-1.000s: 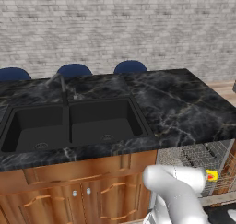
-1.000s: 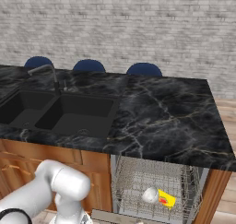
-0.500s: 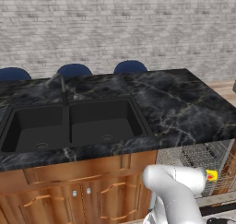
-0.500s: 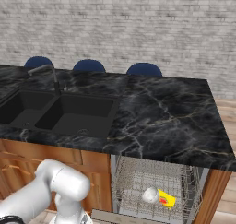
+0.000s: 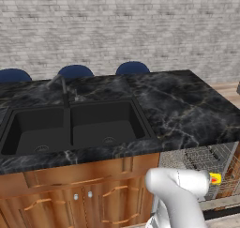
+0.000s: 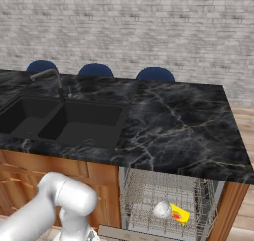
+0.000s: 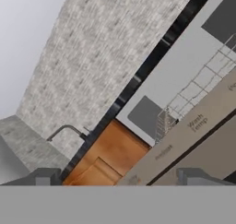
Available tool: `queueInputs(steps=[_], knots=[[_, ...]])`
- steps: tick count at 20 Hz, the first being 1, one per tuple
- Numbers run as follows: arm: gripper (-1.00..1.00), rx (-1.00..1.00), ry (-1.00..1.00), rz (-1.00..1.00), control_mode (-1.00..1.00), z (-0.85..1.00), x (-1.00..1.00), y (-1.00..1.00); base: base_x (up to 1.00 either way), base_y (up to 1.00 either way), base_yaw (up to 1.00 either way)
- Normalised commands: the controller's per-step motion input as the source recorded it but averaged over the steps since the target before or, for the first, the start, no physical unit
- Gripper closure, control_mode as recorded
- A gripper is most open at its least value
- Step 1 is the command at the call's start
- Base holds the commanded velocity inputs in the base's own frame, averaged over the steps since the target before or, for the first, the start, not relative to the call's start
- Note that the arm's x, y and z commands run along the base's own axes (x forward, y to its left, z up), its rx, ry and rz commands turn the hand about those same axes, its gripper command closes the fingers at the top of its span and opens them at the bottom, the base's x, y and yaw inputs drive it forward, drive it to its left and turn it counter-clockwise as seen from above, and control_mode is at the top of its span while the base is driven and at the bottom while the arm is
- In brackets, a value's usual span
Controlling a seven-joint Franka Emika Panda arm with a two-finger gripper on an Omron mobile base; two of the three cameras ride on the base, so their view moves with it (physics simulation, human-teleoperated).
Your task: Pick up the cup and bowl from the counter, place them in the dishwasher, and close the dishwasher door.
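Note:
The dishwasher [image 6: 168, 200] stands open under the right end of the black marble counter [image 6: 183, 126]. In its lower wire rack lie a white round dish [image 6: 161, 209] and a yellow vessel [image 6: 179, 214] on its side; the yellow vessel [image 5: 215, 178] also shows in the left base view. I cannot tell which is the cup and which the bowl. In the hand view my gripper [image 7: 120, 179] is open, its fingertips [image 7: 44, 177] wide apart, close to the dishwasher door's [image 7: 184, 138] top edge with its printed control labels. The door's edge [image 6: 121, 232] also shows low in the right base view.
A black double sink [image 5: 70, 126] with a faucet [image 5: 61, 84] is set into the counter's left part. Brown wooden cabinets [image 5: 79, 194] stand below it. Three blue stools [image 5: 132, 67] sit behind the counter, before a grey brick wall. My white arm [image 5: 176, 194] bends low in front of the cabinets.

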Motion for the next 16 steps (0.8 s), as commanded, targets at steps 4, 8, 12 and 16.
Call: queueInputs(steps=[4,8,12,16], knots=[[-1.0,-0.03,-0.06,0.0,-1.0,-0.4,0.0,0.0,0.0,0.0,0.0],[-1.0,0.0,-0.05,0.0,-1.0,-0.31,0.0,-0.01,0.0,0.0,0.0],[-1.0,0.04,-0.02,0.0,-1.0,-0.24,0.1,-0.16,0.0,0.0,0.0],[-1.0,0.12,0.0,-0.01,-1.0,-0.14,0.18,-0.2,0.0,0.0,0.0]])
